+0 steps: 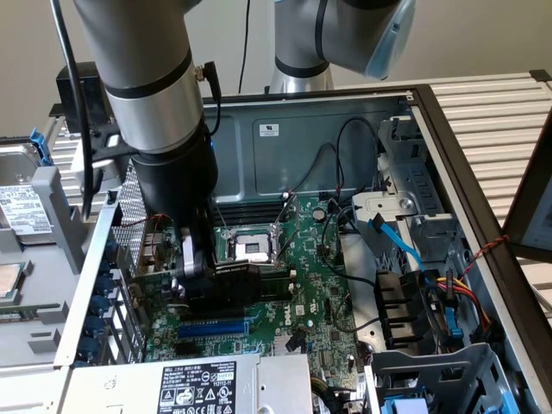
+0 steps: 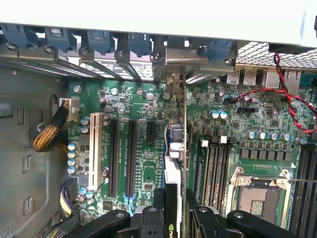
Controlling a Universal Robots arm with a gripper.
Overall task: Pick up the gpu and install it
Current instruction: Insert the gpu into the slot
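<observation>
Gripper point(image 2: 174, 217) jaws clamped on gpu point(image 2: 176, 146); card held on edge, over motherboard point(image 2: 133, 99) slots, inside case point(image 1: 259, 129).

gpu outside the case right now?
No, the gripper holds the gpu over the motherboard inside the open case.
</observation>
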